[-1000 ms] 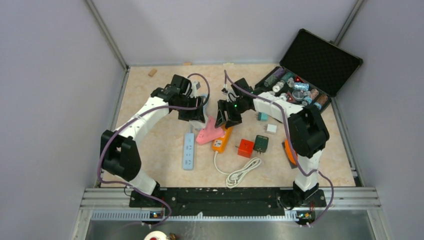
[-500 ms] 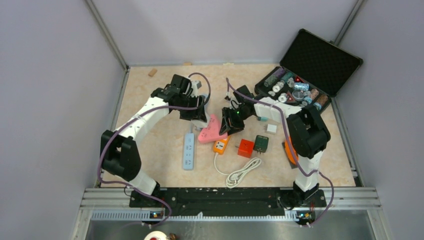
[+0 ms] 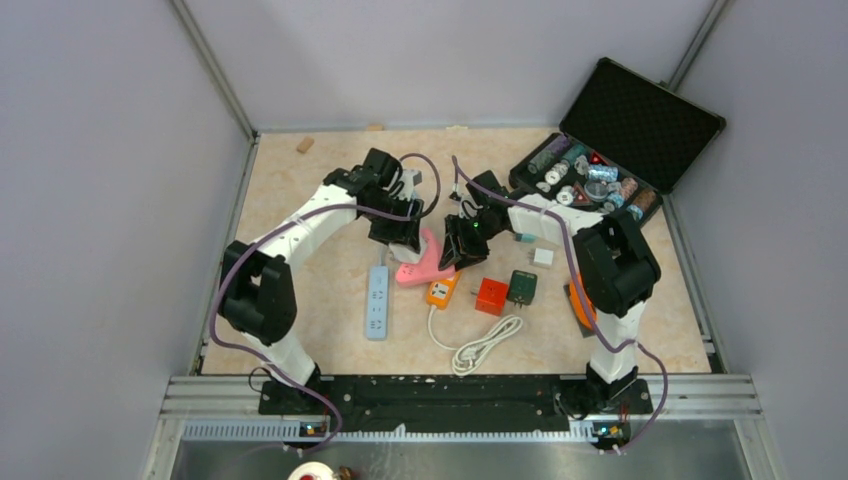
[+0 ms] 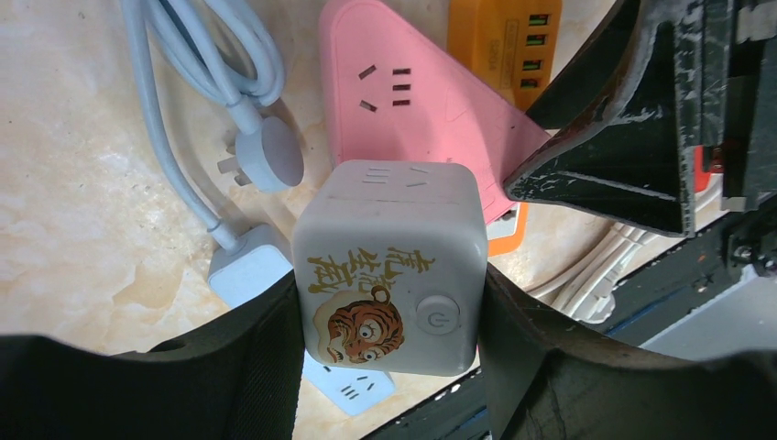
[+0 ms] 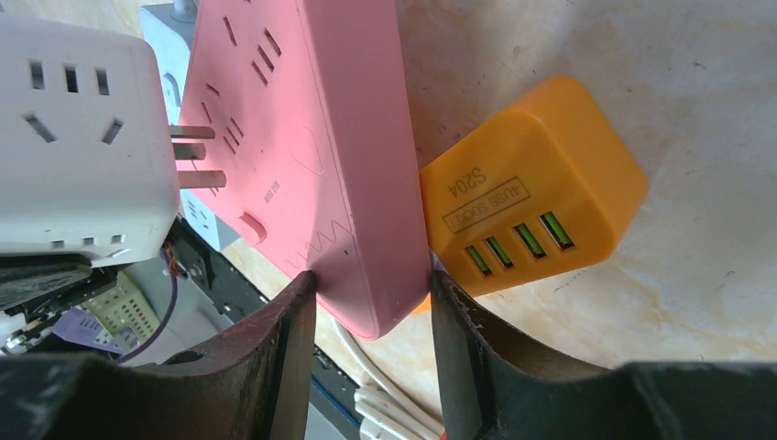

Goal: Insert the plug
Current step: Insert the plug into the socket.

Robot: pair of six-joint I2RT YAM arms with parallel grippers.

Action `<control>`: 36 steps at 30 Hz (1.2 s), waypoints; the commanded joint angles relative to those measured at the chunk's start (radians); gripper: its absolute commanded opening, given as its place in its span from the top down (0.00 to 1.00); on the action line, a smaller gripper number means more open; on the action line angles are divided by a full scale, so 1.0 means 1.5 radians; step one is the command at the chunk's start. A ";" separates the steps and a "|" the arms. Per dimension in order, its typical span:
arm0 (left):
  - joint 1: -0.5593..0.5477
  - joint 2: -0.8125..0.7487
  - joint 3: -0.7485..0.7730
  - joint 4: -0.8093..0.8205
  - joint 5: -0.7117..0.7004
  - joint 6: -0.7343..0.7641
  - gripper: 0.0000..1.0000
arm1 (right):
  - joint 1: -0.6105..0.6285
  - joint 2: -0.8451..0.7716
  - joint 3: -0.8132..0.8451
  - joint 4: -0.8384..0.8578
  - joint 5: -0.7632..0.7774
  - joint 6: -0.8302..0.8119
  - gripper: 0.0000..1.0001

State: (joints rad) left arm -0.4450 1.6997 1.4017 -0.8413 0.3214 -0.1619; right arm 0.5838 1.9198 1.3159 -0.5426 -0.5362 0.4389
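Three prongs (image 5: 197, 179) of the white tiger-printed plastic cube plug (image 4: 389, 266), which left fingers (image 4: 266, 367) are grasping, are hovering mid-frame just beside the pink triangular plastic socket strip (image 5: 311, 137); right fingers (image 5: 284, 357) are clamping that strip. Against it, the orange plastic charger (image 5: 536, 192) is showing "S204 4USB SOCKET".

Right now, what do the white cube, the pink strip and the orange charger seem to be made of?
The white cube looks like moulded plastic, matte off-white, with rounded edges and a printed tiger. The pink strip is probably plastic too, with a smooth satin sheen and moulded slots. The orange charger seems to be smooth plastic, with printed lettering on its shell.
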 commanded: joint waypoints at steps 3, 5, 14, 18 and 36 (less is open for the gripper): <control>-0.011 -0.004 0.026 -0.010 -0.073 0.020 1.00 | 0.002 0.059 -0.033 -0.064 0.109 -0.022 0.60; -0.010 -0.006 0.019 0.003 -0.077 0.019 1.00 | 0.002 0.060 -0.034 -0.064 0.109 -0.019 0.62; -0.014 0.012 0.022 0.030 -0.059 0.015 1.00 | 0.000 0.067 -0.040 -0.071 0.107 -0.020 0.67; -0.020 0.016 0.027 0.041 -0.052 0.016 1.00 | -0.001 0.071 -0.041 -0.072 0.105 -0.021 0.68; -0.037 0.032 0.021 0.035 -0.091 0.025 1.00 | -0.002 0.075 -0.047 -0.075 0.102 -0.022 0.87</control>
State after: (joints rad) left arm -0.4858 1.7283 1.4139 -0.8089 0.2169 -0.1478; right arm 0.5709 1.9320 1.3163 -0.5442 -0.5594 0.4557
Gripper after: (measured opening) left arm 0.622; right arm 0.398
